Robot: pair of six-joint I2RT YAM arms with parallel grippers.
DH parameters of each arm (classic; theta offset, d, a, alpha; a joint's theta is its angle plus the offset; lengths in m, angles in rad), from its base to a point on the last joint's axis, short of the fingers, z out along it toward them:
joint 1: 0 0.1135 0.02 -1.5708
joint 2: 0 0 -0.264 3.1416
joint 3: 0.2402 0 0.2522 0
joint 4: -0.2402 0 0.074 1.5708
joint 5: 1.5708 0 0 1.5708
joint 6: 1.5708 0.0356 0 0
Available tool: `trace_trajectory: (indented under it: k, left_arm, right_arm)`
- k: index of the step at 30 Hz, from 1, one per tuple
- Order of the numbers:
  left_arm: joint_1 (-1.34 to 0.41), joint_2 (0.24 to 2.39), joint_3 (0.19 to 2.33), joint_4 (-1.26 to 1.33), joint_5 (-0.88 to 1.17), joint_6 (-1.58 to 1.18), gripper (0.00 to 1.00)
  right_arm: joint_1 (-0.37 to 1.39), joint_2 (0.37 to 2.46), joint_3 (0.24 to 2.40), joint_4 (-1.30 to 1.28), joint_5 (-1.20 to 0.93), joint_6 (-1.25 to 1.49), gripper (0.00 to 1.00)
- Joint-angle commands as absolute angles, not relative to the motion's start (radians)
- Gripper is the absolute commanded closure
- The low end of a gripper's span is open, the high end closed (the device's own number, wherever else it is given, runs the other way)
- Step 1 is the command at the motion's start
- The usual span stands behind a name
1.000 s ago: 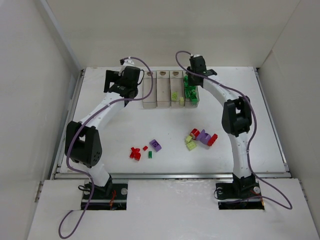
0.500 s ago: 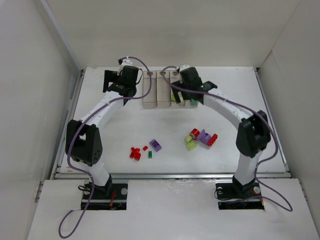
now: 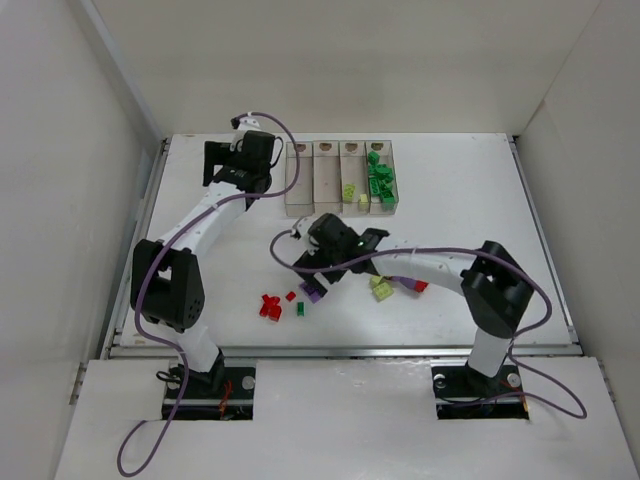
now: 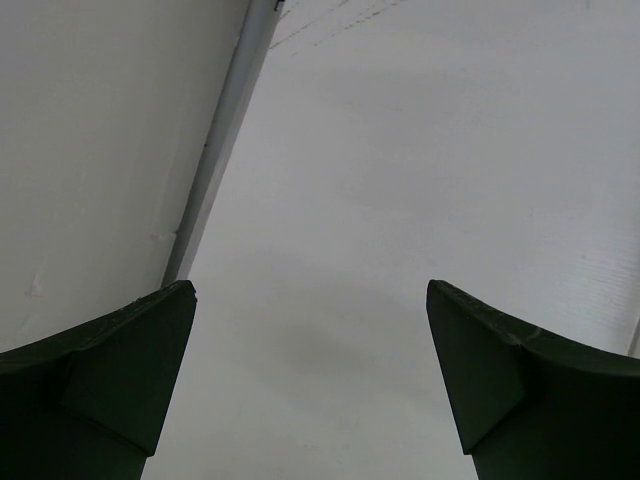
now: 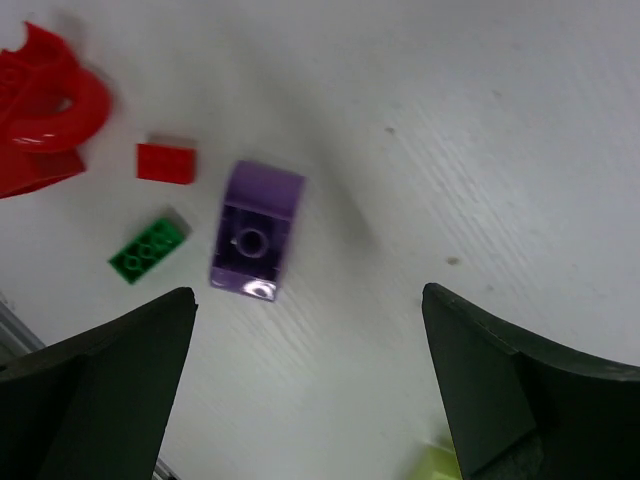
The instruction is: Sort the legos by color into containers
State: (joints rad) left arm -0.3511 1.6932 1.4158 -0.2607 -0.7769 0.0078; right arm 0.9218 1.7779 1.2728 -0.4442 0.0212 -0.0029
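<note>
The containers (image 3: 312, 185) stand in a row at the back of the table. Green legos (image 3: 380, 183) lie in the rightmost bin and yellow-green ones (image 3: 350, 191) in the bin beside it. My right gripper (image 3: 312, 272) (image 5: 308, 293) hangs open and empty low over the table's middle. Just ahead of its left finger lies a purple lego (image 5: 256, 230) (image 3: 312, 291). Beyond that lego are a green one (image 5: 148, 248), a small red one (image 5: 166, 162) and larger red pieces (image 5: 45, 110) (image 3: 270, 306). My left gripper (image 3: 214, 166) (image 4: 310, 290) is open over bare table, left of the containers.
A yellow-green lego (image 3: 382, 288), a purple one (image 3: 405, 283) and a red one (image 3: 421, 286) lie under my right forearm. White walls close in the table on the left, back and right. A metal rail (image 4: 215, 150) runs along the left edge.
My right arm has swung from the rightmost bin forward and left to the table's middle, over the purple lego, and its jaws now stand open. The left arm has hardly moved.
</note>
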Motion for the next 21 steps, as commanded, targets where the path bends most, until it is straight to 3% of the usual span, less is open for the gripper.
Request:
trace_trajectory:
  k: [1,8,11,18,19,21]
  left_arm:
    - [-0.322,1.655,1.393,-0.213,-0.888,-0.017,0.0]
    - [-0.284,1.624,1.358,-0.199,-0.89,-0.017,0.0]
    - [-0.273,1.624,1.358,-0.199,-0.89,-0.017,0.0]
    - [-0.255,1.624,1.367,-0.199,-0.857,-0.026,0.0]
    - [-0.246,1.624,1.367,-0.199,-0.857,-0.026,0.0]
    - [-0.245,1.624,1.367,-0.209,-0.857,-0.026,0.0]
  right_arm:
    - [0.972,1.811,1.313,-0.308,0.002,-0.006,0.0]
    - [0.991,1.888,1.335,-0.288,-0.026,-0.026,0.02]
    - [0.991,1.943,1.344,-0.288,-0.011,-0.035,0.09]
    - [1.0,1.993,1.405,-0.325,-0.005,-0.054,0.49]
    - [1.0,1.993,1.414,-0.325,0.012,-0.054,0.68]
    - [1.0,1.982,1.426,-0.347,0.032,-0.054,0.89]
